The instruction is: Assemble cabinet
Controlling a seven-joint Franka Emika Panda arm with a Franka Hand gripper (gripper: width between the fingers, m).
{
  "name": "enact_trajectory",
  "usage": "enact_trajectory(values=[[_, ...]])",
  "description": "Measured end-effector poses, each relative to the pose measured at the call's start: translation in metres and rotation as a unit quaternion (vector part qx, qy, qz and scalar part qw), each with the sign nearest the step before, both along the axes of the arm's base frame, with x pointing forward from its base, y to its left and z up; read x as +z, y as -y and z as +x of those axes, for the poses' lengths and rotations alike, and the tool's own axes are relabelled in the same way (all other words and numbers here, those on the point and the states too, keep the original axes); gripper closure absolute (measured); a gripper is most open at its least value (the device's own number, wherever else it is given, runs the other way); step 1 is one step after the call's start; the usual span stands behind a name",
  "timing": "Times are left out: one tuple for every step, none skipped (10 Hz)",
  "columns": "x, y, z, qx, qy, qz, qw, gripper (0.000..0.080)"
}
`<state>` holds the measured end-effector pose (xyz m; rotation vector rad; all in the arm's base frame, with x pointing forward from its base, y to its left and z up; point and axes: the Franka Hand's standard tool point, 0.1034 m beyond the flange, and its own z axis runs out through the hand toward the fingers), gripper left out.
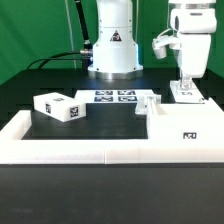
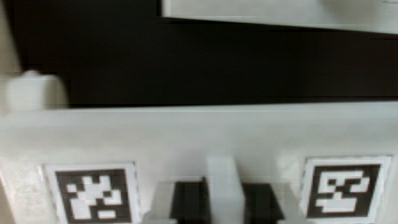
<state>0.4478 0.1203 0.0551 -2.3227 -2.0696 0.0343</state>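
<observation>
The cabinet panel (image 2: 196, 140) sits right under the fingers (image 2: 185, 205), its thin rib (image 2: 221, 178) between them; they are squeezing it.

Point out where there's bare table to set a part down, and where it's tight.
Bare table lies between the tagged white block and the large white cabinet part, marker board behind, border rail in front. Tight on the exterior view's right: the gripper is low over a small white part by the large one.
</observation>
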Motion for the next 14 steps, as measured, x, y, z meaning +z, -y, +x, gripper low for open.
enact_trajectory(values=[[0.000, 0.000, 0.002, -0.001, 0.001, 0.001, 1.000, 0.0728], [-0.001, 0.000, 0.001, -0.001, 0.000, 0.000, 1.000, 0.0728], [-0.001, 0.000, 0.001, -0.001, 0.000, 0.000, 1.000, 0.0728], [-0.001, 0.000, 0.000, -0.001, -0.001, 0.000, 1.000, 0.0728], [-0.001, 0.000, 0.001, -0.001, 0.000, 0.000, 1.000, 0.0728], [0.000, 0.000, 0.002, -0.001, 0.001, 0.001, 1.000, 0.0728], [0.002, -0.001, 0.004, -0.003, 0.002, 0.000, 1.000, 0.0728], [0.003, -0.002, 0.007, -0.003, 0.003, 0.000, 1.000, 0.0728], [0.005, -0.002, 0.009, -0.003, 0.004, 0.000, 1.000, 0.0728], [0.005, -0.001, 0.011, -0.004, 0.004, 0.000, 1.000, 0.0728], [0.005, 0.000, 0.011, -0.004, 0.004, -0.001, 1.000, 0.0728], [0.005, 0.000, 0.010, -0.004, 0.003, -0.001, 1.000, 0.0728], [0.004, 0.000, 0.010, -0.004, 0.003, -0.001, 1.000, 0.0728], [0.004, 0.000, 0.011, -0.004, 0.003, -0.001, 1.000, 0.0728]])
